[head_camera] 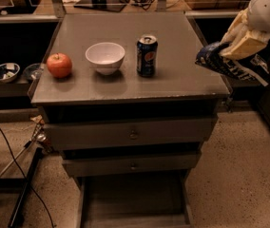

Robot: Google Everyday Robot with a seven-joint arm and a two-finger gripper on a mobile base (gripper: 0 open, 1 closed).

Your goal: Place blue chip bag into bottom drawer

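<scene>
Camera view is showing the blue chip bag [223, 63] hanging in the air just off the right edge of the table [182, 82], a little above its top and well apart from the bottom drawer [132, 198]. I am gripping the bag's upper end between my fingers [242, 41], which are sitting narrow on the foil at the far right. The pickup, I am judging, is done; carrying the bag down and letting go are left. The drawer is standing pulled out, low and near. A Pepsi can [147, 56], a white bowl [105, 57] and an apple [59, 64] are sitting on the table.
</scene>
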